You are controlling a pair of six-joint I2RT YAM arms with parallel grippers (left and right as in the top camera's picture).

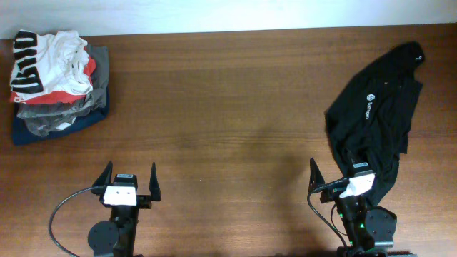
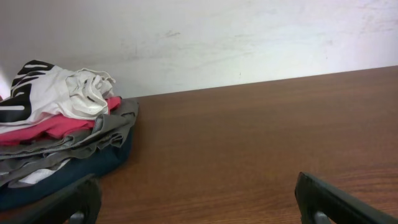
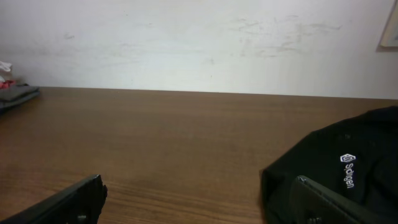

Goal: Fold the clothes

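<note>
A crumpled white T-shirt (image 1: 50,61) with black block letters tops a pile at the far left corner; the left wrist view shows this T-shirt (image 2: 59,93) at its left edge. A black garment (image 1: 375,114) with a small white logo lies spread at the right, and its near edge reaches my right arm. My left gripper (image 1: 129,178) stands open over bare wood, well short of the pile, with nothing between its fingers (image 2: 198,183). My right gripper (image 1: 337,173) is open too; its right finger sits over the black garment's (image 3: 348,168) edge, its left finger over wood.
Under the white shirt lie a red garment (image 1: 88,68), grey folded garments (image 1: 50,114) and a navy one (image 1: 93,118). A white wall (image 3: 199,43) runs along the table's far edge. A grey cable (image 1: 61,214) loops beside the left arm's base.
</note>
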